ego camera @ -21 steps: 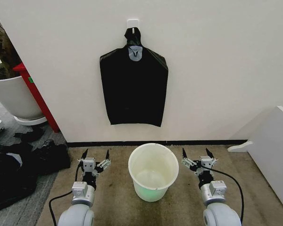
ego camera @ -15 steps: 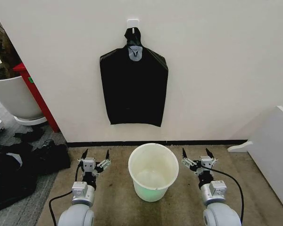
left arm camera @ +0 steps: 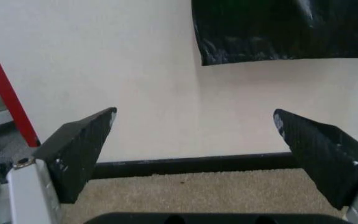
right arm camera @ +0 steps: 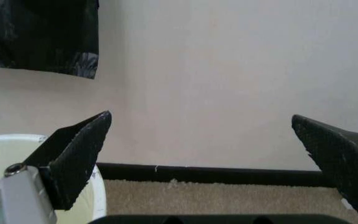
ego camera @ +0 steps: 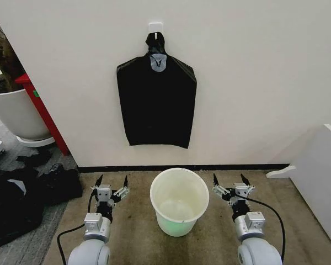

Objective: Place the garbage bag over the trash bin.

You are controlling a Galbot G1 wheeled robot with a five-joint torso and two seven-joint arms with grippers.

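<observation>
The trash bin, a small round cream-white bucket with a greenish base, stands upright and empty on the carpet in the head view, close to the wall. Its rim also shows in the right wrist view. My left gripper hovers open just left of the bin, pointing at the wall. My right gripper hovers open just right of it. Neither holds anything. The garbage bag is in view. A flat black bag bundle with a knotted top hangs from a wall hook above the bin.
A large white plant pot and a red post stand at the far left. Dark clothing and cables lie on the floor left of my left arm. A white panel leans at the right.
</observation>
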